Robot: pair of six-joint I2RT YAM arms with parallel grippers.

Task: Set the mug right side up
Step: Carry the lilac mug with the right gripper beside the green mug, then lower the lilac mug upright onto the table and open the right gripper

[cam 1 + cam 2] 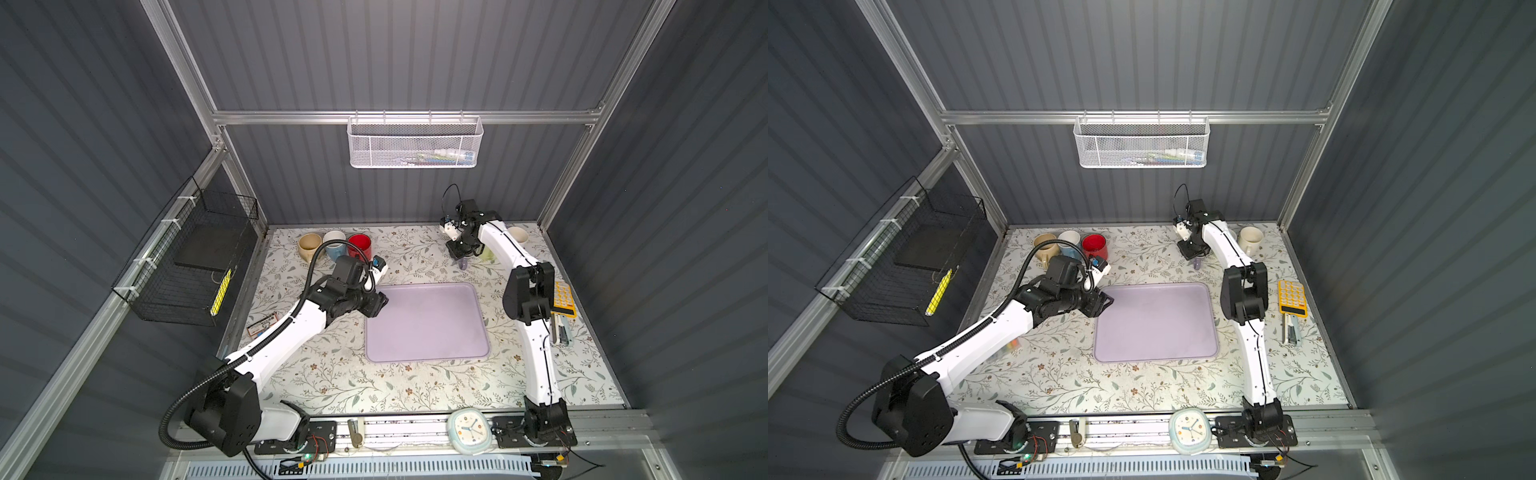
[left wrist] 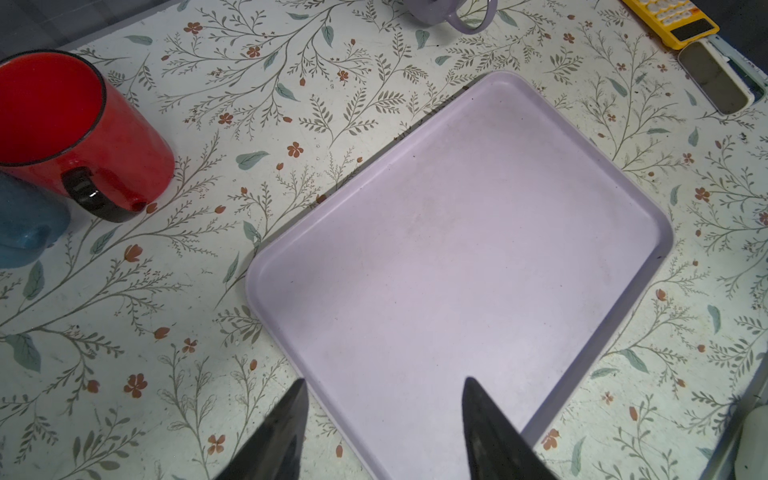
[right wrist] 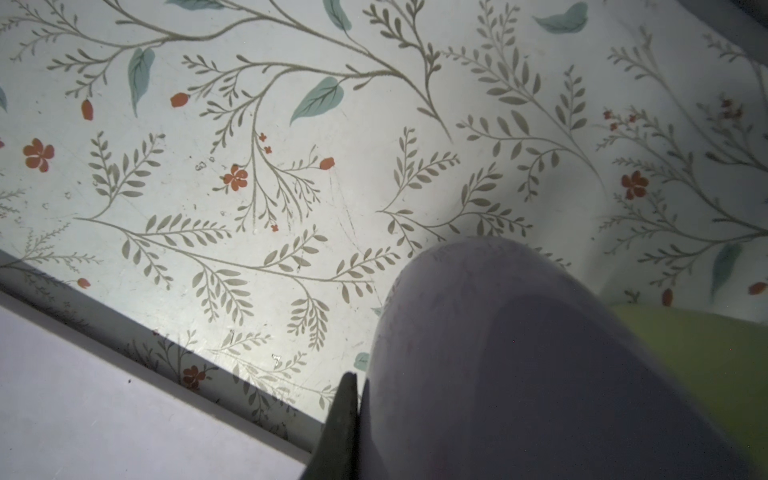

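Lilac mug [image 3: 519, 353] very close and blurred, filling much of the frame. One dark gripper finger [image 3: 338, 428] lies flat against its outer wall; the second finger is hidden. Green object [image 3: 715, 365] touching or just behind the mug, maybe another cup. Corner of a lilac tray [image 3: 104, 407] nearby on the floral table [image 3: 291, 166].

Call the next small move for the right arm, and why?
Probably lift slightly before any wrist roll. The right gripper looks shut on the lavender mug, close to the table, with a green mug right beside it, so turning in place may bump it. The left gripper is open over the tray.
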